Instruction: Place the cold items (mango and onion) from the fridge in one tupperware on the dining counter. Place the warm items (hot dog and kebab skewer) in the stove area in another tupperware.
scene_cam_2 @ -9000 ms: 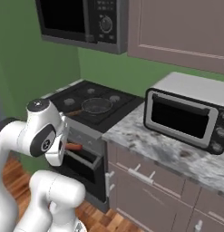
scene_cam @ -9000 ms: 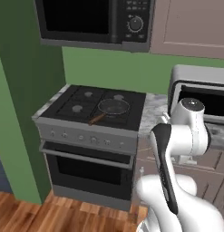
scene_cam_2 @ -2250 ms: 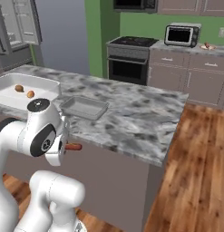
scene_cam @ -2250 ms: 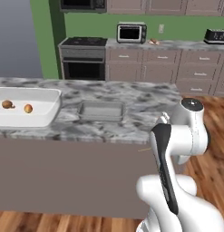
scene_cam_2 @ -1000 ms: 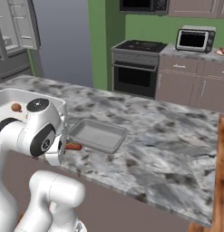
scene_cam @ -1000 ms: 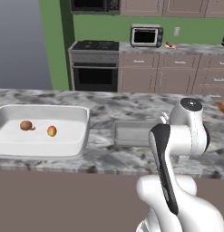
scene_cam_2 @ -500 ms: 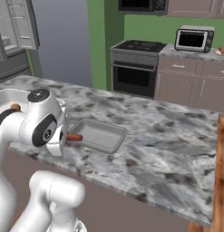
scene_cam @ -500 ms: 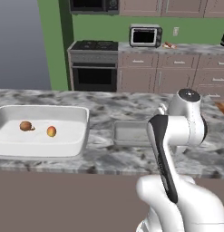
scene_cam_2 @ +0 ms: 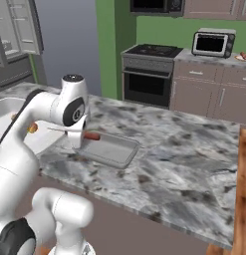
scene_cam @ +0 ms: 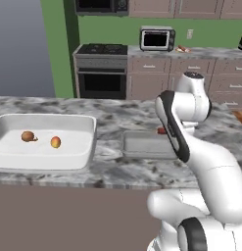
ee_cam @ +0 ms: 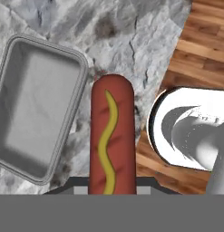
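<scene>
Grey-veined marble desk (scene_cam: pixel 112 169), seen from both base views. Resting on it: a large white tupperware (scene_cam: pixel 5 159) toward its left end, holding a mango (scene_cam: pixel 55 142) and an onion (scene_cam: pixel 28 136) lying apart; just beside that, near the middle, a shallow grey tupperware (scene_cam: pixel 142 152), its bottom bare. Wooden floor (ee_cam: pixel 208 50) lies beyond the desk edge

Hot dog (scene_cam_2: pixel 92 135) held beside grey tupperware (scene_cam_2: pixel 108 150) on counter (scene_cam_2: pixel 184 149).
</scene>
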